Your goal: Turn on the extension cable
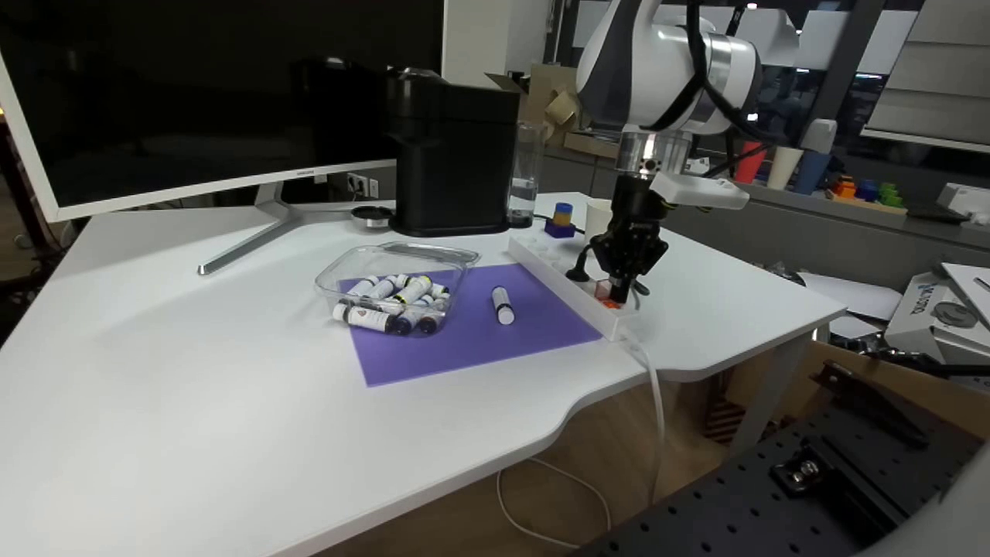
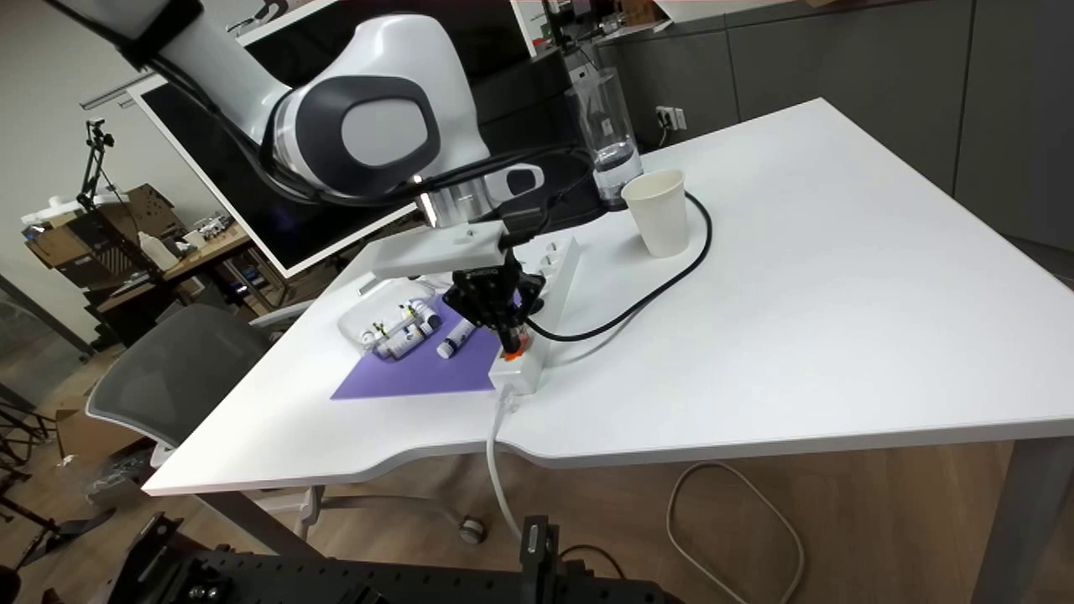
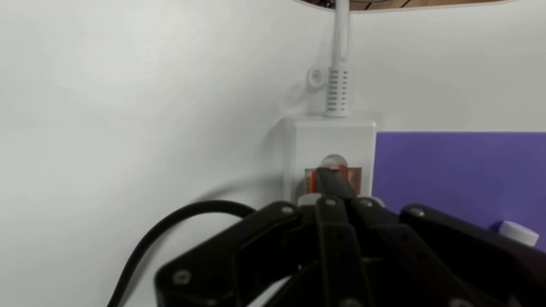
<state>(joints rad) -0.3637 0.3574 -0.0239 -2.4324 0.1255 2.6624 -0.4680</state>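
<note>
I had the tool [image 3: 335,181] pressed together, pinching nothing, its tip at the red switch [image 1: 611,304] on the extension cable [image 1: 568,290], beside the purple mat [image 1: 464,348] on the table [image 1: 232,425]. I judged one straight push best, no sideways shove. Labels on the tubes [image 1: 363,318] and lettering on the screen [image 1: 224,85] were too small to read.

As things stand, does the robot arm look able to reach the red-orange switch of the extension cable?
Apparently yes: the jaws look shut, their tips right over the switch of the extension cable. The black cord curves off to one side, leaving the way free; contact I cannot confirm.
</note>
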